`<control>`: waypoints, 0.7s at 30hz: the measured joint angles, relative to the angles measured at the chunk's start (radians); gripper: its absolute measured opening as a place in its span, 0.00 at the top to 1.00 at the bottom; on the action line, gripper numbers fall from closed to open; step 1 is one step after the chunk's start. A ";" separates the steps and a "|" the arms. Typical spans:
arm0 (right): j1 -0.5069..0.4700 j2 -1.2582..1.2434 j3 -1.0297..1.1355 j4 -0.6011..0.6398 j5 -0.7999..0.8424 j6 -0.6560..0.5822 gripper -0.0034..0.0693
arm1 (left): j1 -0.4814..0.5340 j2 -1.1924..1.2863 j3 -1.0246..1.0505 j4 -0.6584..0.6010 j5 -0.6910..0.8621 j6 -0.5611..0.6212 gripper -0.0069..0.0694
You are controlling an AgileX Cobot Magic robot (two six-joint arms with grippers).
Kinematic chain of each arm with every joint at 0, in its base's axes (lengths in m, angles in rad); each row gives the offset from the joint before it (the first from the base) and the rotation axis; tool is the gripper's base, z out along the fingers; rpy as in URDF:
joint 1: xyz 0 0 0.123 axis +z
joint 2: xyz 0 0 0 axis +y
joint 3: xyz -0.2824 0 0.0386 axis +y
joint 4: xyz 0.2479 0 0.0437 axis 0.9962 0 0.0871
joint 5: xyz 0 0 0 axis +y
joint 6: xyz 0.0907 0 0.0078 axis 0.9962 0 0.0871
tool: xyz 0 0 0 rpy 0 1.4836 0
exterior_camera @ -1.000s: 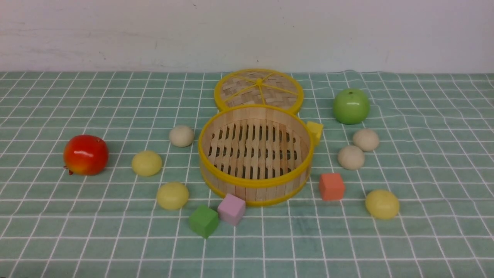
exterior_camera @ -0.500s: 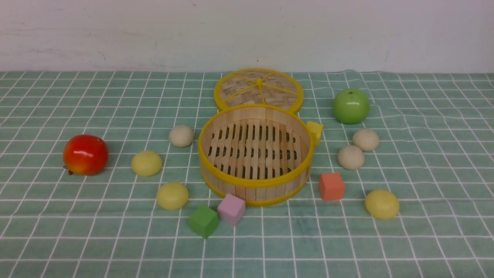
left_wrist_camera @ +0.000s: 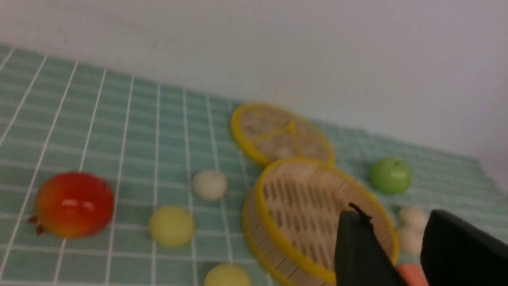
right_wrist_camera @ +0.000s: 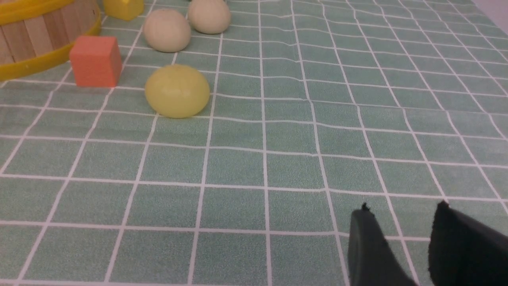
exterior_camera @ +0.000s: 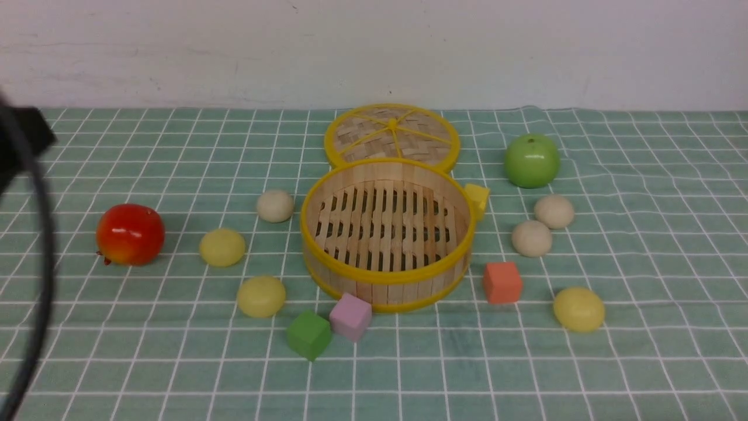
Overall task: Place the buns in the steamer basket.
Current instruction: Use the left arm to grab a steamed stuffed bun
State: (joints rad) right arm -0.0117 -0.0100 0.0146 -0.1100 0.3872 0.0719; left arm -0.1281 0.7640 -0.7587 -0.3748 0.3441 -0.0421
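Observation:
The steamer basket [exterior_camera: 387, 275] stands empty at the table's middle; it also shows in the left wrist view [left_wrist_camera: 278, 234]. Six buns lie around it: pale yellow ones [exterior_camera: 222, 247] [exterior_camera: 261, 296] and a cream one [exterior_camera: 275, 205] on the left, two cream ones [exterior_camera: 554, 211] [exterior_camera: 531, 238] and a pale yellow one [exterior_camera: 578, 309] on the right. In the front view only a black cable and part of the left arm [exterior_camera: 26, 134] show at the left edge. My left gripper [left_wrist_camera: 391, 216] is open and empty, in the air. My right gripper [right_wrist_camera: 401, 208] is open and empty above bare cloth, nearer me than the yellow bun [right_wrist_camera: 177, 96].
The flat woven lid [exterior_camera: 391, 133] lies behind the basket. A red apple [exterior_camera: 129, 234] sits far left, a green apple [exterior_camera: 531, 160] back right. Foam cubes lie near the basket: green [exterior_camera: 308, 334], pink [exterior_camera: 350, 316], orange [exterior_camera: 502, 282], yellow [exterior_camera: 477, 199].
The left arm's black body and cable have come into the front view at the left edge. Nothing on the table has moved.

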 joint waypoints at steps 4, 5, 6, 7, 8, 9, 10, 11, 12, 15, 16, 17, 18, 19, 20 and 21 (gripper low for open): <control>0.000 0.000 0.000 0.000 0.000 0.000 0.63 | 0.000 0.147 -0.001 0.018 0.007 -0.017 0.60; 0.000 0.000 0.000 0.000 0.000 0.000 0.63 | 0.000 0.188 -0.001 0.014 0.007 -0.029 0.60; 0.000 0.000 0.000 0.000 0.000 0.000 0.63 | 0.000 0.239 -0.001 0.007 0.003 -0.048 0.60; 0.000 0.000 0.000 0.000 0.000 0.000 0.63 | 0.000 0.273 -0.001 -0.001 -0.005 -0.057 0.60; 0.000 0.000 0.000 0.000 0.000 0.000 0.63 | 0.000 0.325 -0.002 -0.018 -0.024 -0.077 0.60; 0.000 0.000 0.000 0.000 0.000 0.000 0.63 | 0.000 0.359 -0.007 -0.030 -0.035 -0.085 0.60; 0.000 0.000 0.000 0.000 0.000 0.000 0.63 | 0.000 0.393 -0.013 -0.035 -0.039 -0.089 0.60; 0.000 0.000 0.000 0.000 0.000 0.000 0.63 | 0.000 0.444 -0.037 -0.040 -0.033 -0.093 0.60; 0.000 0.000 0.000 0.000 0.000 0.000 0.63 | 0.000 0.485 -0.058 -0.040 -0.013 -0.093 0.60; 0.000 0.000 0.000 0.000 0.000 0.000 0.63 | 0.000 0.569 -0.142 -0.030 0.069 -0.075 0.60; 0.000 0.000 0.000 0.000 0.000 0.000 0.63 | 0.000 0.631 -0.210 -0.013 0.158 -0.057 0.60; 0.000 0.000 0.000 0.000 0.000 0.000 0.63 | 0.000 0.676 -0.260 -0.001 0.216 -0.045 0.60; 0.000 0.000 0.000 0.000 0.000 0.000 0.63 | -0.001 0.722 -0.300 0.008 0.258 -0.040 0.60; 0.000 0.000 0.000 0.000 0.000 0.000 0.63 | -0.007 0.769 -0.349 0.022 0.307 -0.036 0.60; 0.000 0.000 0.000 0.000 0.000 0.000 0.63 | -0.015 0.815 -0.395 0.038 0.350 -0.036 0.60; 0.000 0.000 0.000 0.000 0.000 0.000 0.63 | -0.028 0.869 -0.449 0.067 0.397 -0.036 0.60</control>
State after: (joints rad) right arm -0.0117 -0.0100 0.0146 -0.1100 0.3872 0.0719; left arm -0.1564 1.6334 -1.2080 -0.3074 0.7410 -0.0777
